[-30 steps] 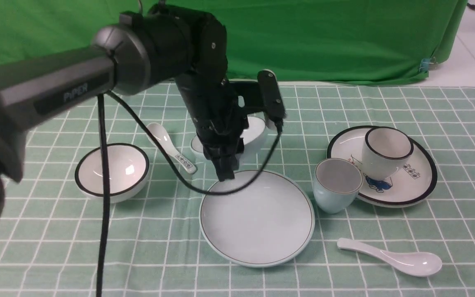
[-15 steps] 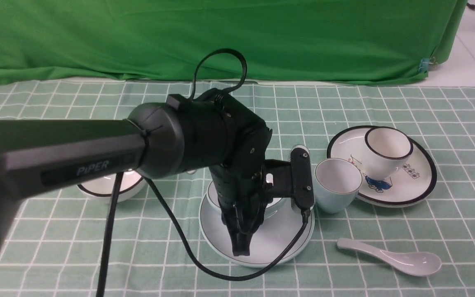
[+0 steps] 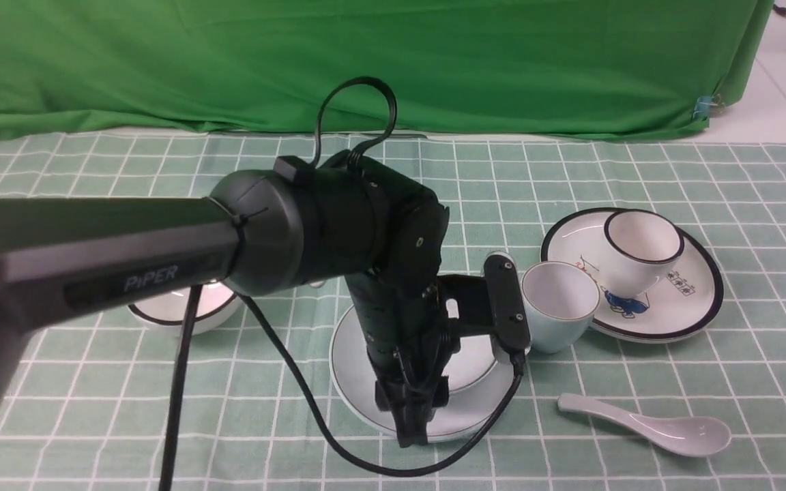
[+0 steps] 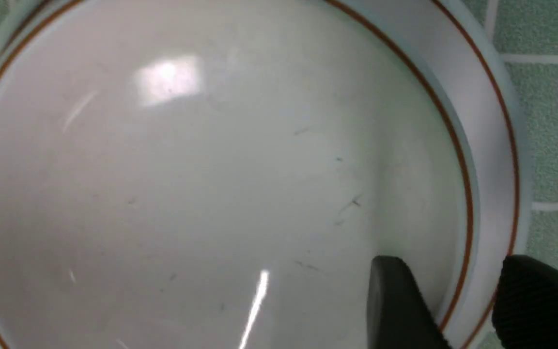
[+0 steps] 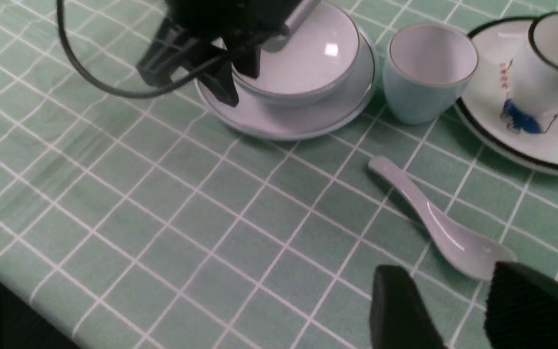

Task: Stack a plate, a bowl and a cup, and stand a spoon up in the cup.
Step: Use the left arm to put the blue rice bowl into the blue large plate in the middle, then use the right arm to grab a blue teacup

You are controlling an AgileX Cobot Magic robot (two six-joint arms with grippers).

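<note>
While the bowl [image 3: 475, 358] sits on the plate [image 3: 348, 361] at lower centre, left gripper [image 3: 412, 429] straddles its near rim, fingers parted, clamping nothing; right gripper [image 5: 453, 278] open, empty, near spoon [image 5: 446, 232].

Two apiece: blue-grey plate [image 3: 346, 365], black-rimmed plate [image 3: 700, 300]; blue-grey bowl [image 3: 471, 361], black-rimmed bowl [image 3: 215, 307]; blue cup [image 3: 560, 314], black-rimmed cup [image 3: 638, 256] — two white spoons [image 3: 645, 426].
</note>
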